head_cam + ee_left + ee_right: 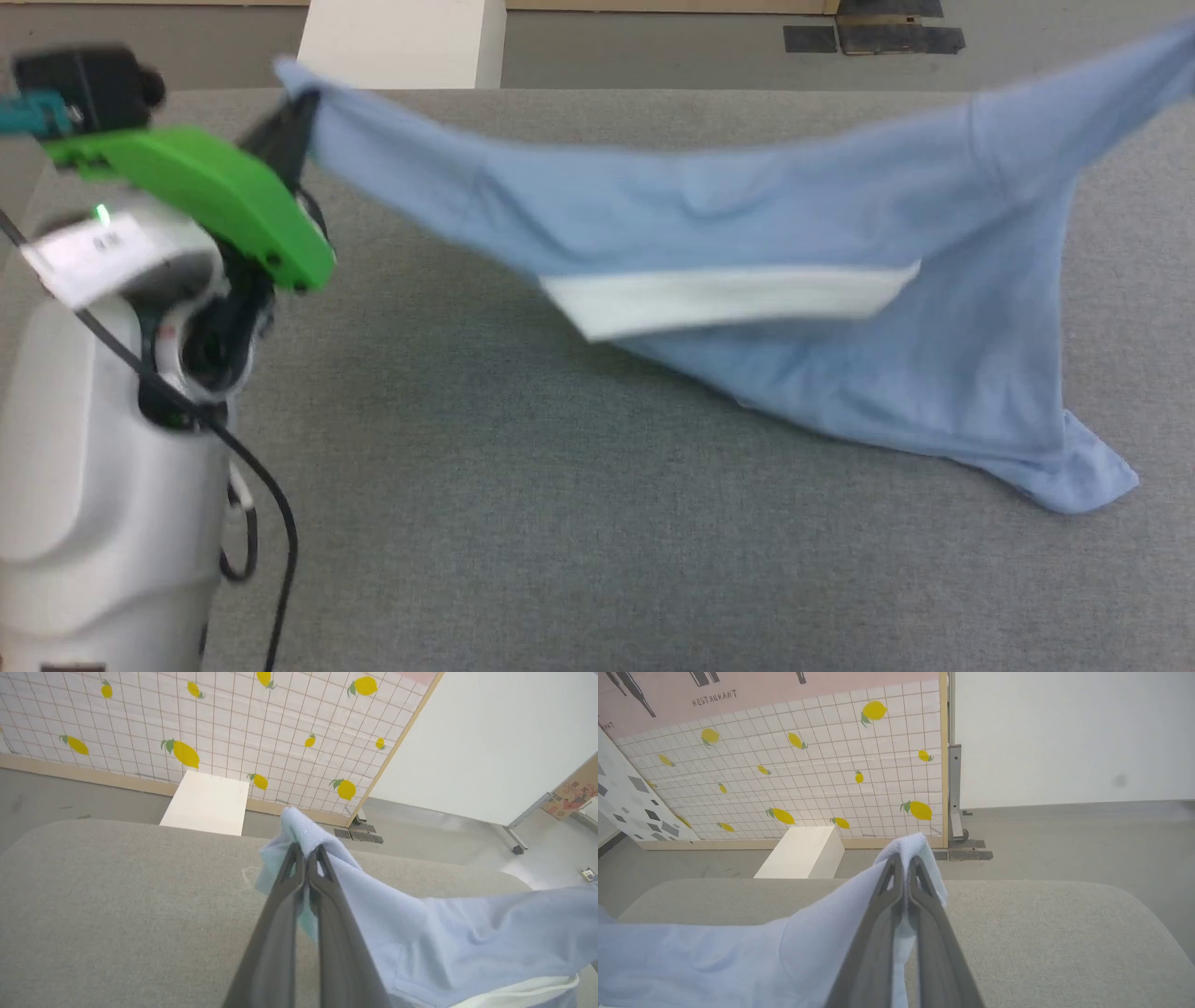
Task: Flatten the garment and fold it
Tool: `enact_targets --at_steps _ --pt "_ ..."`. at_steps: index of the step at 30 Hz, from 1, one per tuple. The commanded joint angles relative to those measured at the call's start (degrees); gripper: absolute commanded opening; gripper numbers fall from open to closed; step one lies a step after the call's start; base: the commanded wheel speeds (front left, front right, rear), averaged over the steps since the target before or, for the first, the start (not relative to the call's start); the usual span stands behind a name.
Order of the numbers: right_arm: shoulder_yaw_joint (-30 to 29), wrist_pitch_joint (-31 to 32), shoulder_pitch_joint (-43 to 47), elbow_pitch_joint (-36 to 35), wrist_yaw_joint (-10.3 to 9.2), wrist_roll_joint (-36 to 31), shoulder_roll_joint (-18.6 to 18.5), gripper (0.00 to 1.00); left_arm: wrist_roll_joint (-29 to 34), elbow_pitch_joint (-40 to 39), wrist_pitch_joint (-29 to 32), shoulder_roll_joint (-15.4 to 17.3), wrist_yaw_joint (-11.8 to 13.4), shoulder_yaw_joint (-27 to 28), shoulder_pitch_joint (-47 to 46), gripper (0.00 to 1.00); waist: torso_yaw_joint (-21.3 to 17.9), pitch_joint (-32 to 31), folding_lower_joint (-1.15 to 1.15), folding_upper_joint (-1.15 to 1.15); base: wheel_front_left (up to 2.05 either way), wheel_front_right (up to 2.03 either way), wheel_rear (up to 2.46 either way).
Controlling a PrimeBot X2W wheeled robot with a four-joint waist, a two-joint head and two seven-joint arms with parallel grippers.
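The garment (747, 233), a light blue knit polo with a white collar band (728, 297), hangs stretched above the grey table (523, 523). Its lower part droops and touches the table at the right front (1074, 467). My left gripper (299, 121) is shut on one end of the garment at the upper left; its wrist view shows the cloth (299, 830) bunched over the closed fingertips (306, 851). My right gripper (903, 861) is shut on the other end (906, 847), and the garment (738, 956) trails away to the left in that view.
A white box (401, 42) stands on the floor beyond the table's far edge. A lemon-patterned tiled panel (224, 728) and a white wall (1064, 732) rise behind it. My left arm's green and white body (121, 373) fills the table's left side.
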Motion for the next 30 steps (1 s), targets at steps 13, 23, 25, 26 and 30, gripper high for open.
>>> enact_targets --at_steps 13,23,25,26,30 --pt "0.63 -3.27 -20.39 7.97 -0.08 -0.93 -1.32 0.0 4.87 6.44 -4.52 1.85 -0.82 0.05 -22.19 0.0 0.79 -1.16 0.0 0.0 0.0 0.0 0.0" --pt "0.72 -5.86 -37.68 18.93 -0.08 -8.77 1.17 0.0 10.13 18.66 -7.26 3.37 -1.16 -2.23 -37.26 0.0 0.88 6.59 0.0 0.0 0.0 0.0 0.0" --pt "0.51 -6.38 -42.29 20.65 -0.08 -11.01 1.6 0.0 11.61 21.02 -8.06 4.03 -1.41 -2.92 -40.77 0.0 0.87 9.42 0.0 0.0 0.0 0.0 0.0" --pt "0.11 -6.53 -44.36 21.31 -0.08 -11.78 2.07 0.0 12.05 21.91 -8.56 4.15 -1.42 -3.01 -42.4 0.0 0.85 10.76 0.0 0.0 0.0 0.0 0.0" --pt "-0.59 -8.64 -52.82 24.39 -0.08 -15.89 3.3 0.0 14.5 25.33 -12.79 4.63 -1.44 -3.53 -49.31 0.0 0.85 15.8 0.0 0.0 0.0 0.0 0.0"
